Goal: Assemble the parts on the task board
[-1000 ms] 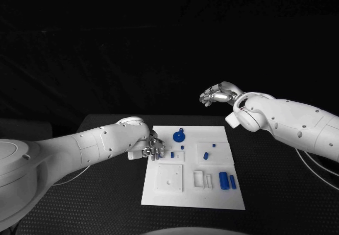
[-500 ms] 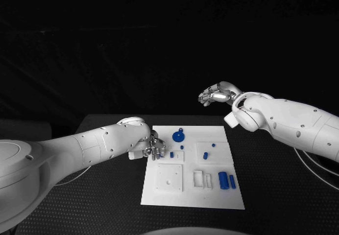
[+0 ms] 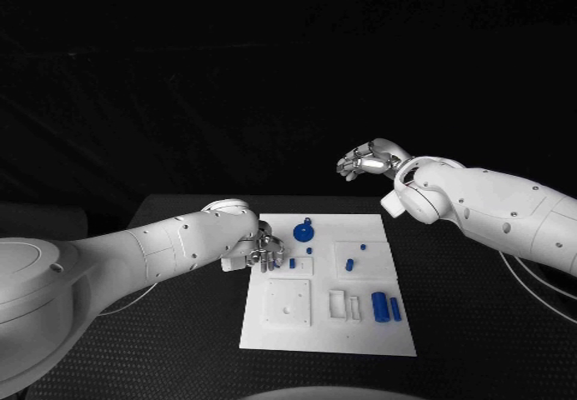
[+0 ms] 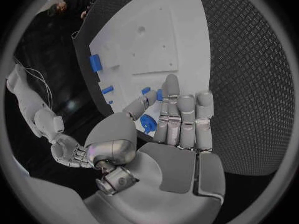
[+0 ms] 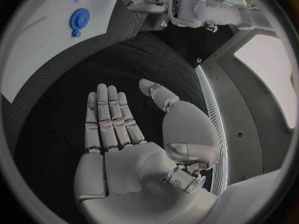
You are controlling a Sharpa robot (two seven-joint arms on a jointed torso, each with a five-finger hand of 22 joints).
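Left hand (image 3: 263, 251) low at task board's (image 3: 288, 333) left edge, fingers curled and mostly closed, holding nothing, tips just beside small blue peg (image 3: 293, 263); right hand (image 3: 365, 160) raised well clear beyond far edge, flat-palmed, holding nothing. Best closing slowly around peg, keeping it upright, without nudging blue disc (image 3: 304, 232) nearby. Two blue cylinders (image 3: 386, 307) lying on board's right side.
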